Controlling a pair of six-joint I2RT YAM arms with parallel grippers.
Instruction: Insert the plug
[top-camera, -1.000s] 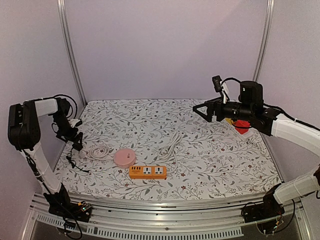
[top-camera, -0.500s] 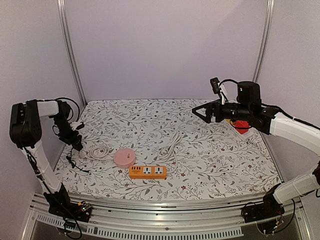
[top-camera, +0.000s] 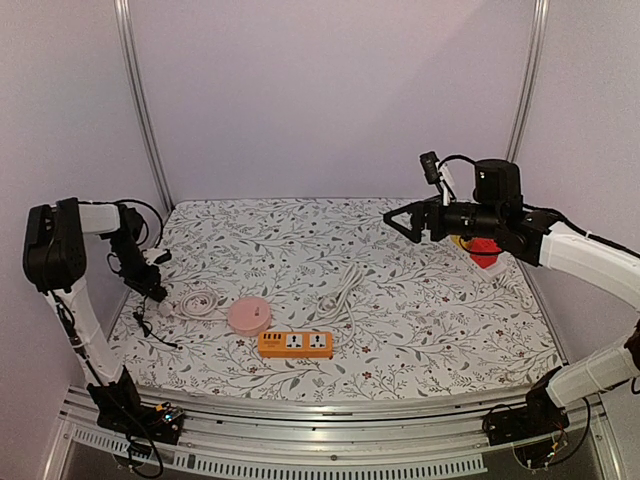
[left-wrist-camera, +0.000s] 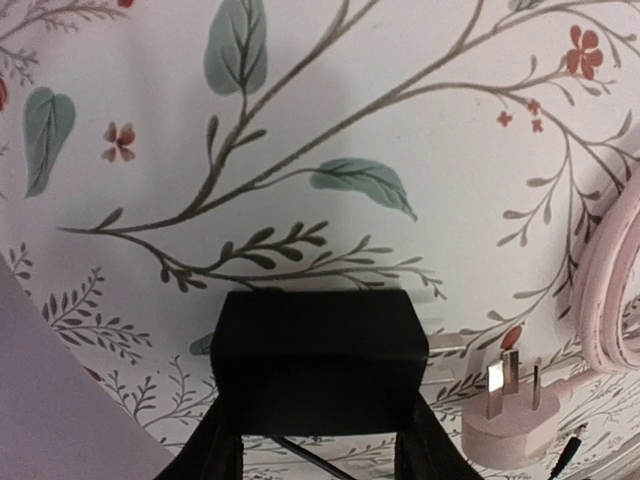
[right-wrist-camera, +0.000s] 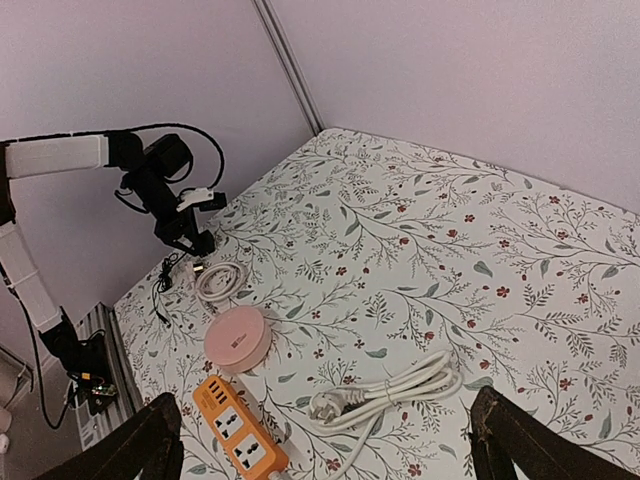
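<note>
A black plug adapter (left-wrist-camera: 318, 360) sits on the flowered cloth with a thin black lead trailing from it. My left gripper (left-wrist-camera: 318, 432) is down over it at the table's left edge (top-camera: 155, 290), a finger (left-wrist-camera: 215, 450) pressed against each side of the block. The orange power strip (top-camera: 295, 344) lies near the front middle, its two sockets facing up (right-wrist-camera: 240, 435). My right gripper (top-camera: 400, 222) hangs high at the right, open and holding nothing (right-wrist-camera: 335, 445).
A pink plug (left-wrist-camera: 510, 415) with bare prongs lies just right of the adapter, joined to a coiled pink cable (top-camera: 200, 303) and a round pink device (top-camera: 249, 315). A bundled white cable (top-camera: 345, 285) with its plug lies behind the strip. A red object (top-camera: 484, 252) sits far right.
The left gripper's jaws have closed in from wide open onto the black adapter, and that arm has settled slightly lower. The right arm has barely moved.
</note>
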